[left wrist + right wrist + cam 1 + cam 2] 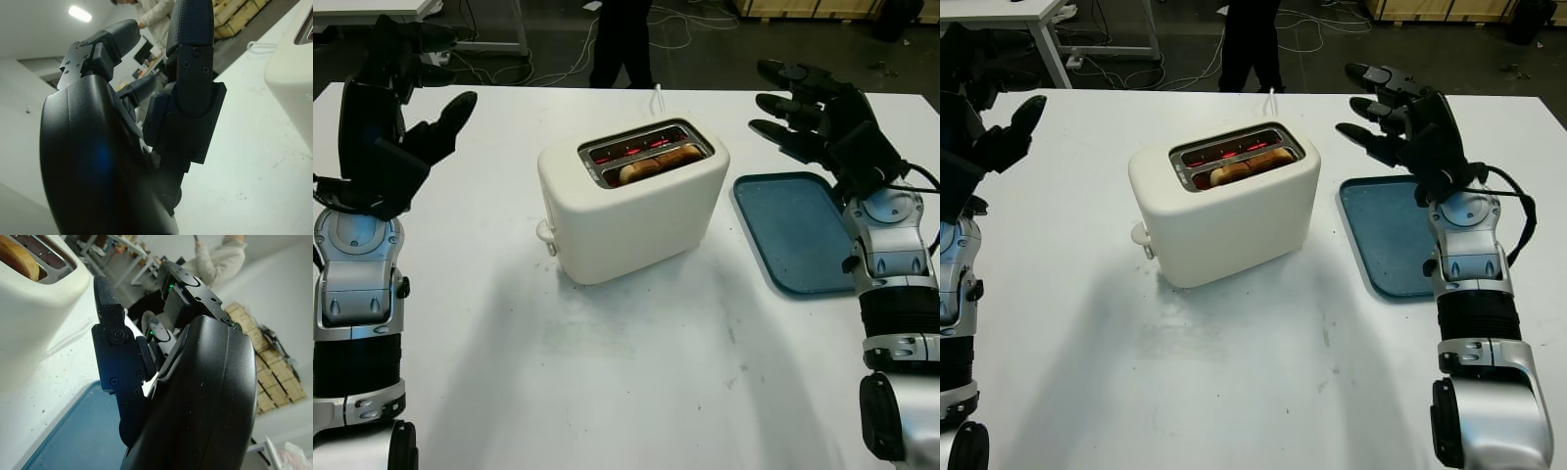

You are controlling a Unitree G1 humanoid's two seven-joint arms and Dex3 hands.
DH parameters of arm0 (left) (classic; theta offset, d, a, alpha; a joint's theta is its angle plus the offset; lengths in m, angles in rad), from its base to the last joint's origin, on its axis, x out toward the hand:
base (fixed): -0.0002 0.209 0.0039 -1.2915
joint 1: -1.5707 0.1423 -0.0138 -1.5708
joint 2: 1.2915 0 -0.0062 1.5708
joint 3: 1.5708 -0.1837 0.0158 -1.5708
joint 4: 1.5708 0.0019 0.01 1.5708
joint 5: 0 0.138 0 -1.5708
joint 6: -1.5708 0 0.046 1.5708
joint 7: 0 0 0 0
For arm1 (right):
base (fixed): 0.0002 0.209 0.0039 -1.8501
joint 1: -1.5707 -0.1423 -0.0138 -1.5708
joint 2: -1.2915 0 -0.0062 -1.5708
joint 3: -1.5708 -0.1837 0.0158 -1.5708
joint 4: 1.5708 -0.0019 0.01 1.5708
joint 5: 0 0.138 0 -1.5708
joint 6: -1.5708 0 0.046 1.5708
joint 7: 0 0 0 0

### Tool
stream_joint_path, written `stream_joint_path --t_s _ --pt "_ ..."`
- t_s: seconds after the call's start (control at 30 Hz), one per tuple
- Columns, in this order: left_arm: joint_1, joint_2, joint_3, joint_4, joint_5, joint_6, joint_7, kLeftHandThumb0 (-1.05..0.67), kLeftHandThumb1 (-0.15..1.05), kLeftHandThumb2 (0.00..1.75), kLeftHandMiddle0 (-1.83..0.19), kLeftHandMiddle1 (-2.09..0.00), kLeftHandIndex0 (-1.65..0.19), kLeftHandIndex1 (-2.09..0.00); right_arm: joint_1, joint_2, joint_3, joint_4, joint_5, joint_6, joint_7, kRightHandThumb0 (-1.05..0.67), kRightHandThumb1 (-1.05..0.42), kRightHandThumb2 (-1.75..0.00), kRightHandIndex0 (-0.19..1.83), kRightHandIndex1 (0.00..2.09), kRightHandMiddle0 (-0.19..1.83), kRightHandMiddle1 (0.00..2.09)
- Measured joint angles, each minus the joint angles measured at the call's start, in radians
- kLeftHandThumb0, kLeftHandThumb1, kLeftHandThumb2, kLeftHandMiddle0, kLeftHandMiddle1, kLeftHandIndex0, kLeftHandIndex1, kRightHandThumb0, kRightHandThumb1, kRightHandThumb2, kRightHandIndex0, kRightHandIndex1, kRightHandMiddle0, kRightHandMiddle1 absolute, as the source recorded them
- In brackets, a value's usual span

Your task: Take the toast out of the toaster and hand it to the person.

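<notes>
Viewing from the head camera: left hand raised open at the table's left side, holding nothing; right hand raised open above the far end of one blue tray, which carries nothing. One cream toaster stands between them, two slots, toast in the nearer slot. Right wrist view: toast seated in the toaster, tray beneath the hand. A person stands beyond the table
</notes>
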Motion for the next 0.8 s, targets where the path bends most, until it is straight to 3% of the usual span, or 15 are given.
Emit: stream_joint_path --t_s 0.8 --pt "0.000 -0.002 0.000 -0.035 0.002 0.017 -0.004 -0.77 0.92 0.21 -0.01 -1.29 -0.08 -1.05 0.000 0.000 0.001 -0.008 0.000 0.000 0.005 -0.40 -0.92 -0.04 0.59 0.01 0.56 0.00"
